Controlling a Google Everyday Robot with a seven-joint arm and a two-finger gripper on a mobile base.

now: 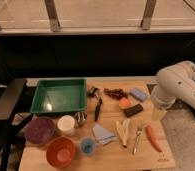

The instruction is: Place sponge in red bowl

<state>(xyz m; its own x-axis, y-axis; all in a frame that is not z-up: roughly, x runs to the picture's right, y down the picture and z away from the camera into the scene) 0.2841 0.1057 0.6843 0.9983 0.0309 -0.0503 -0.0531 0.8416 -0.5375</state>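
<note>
1. Fingers of the gripper (159, 110): they hang from the white arm (180, 86) at the right edge of the table (93, 163), pointing down. Whether they are parted or closed cannot be told.
2. Sponge (138, 94): lies flat at the far right of the table, near the back edge, close to the gripper but apart from it.
3. Red bowl (60, 151): stands upright at the near left of the table, well apart from the sponge.
4. Around the bowl: a purple bowl (39, 130) just behind to the left, a white cup (66, 124) behind, a small blue cup (87, 146) just to the right.
5. Also on the table: a green tray (59, 96) at far left, a pale-blue cloth (103, 133) near the middle, a fork (137, 139) and a carrot (153, 138) at near right.
</note>
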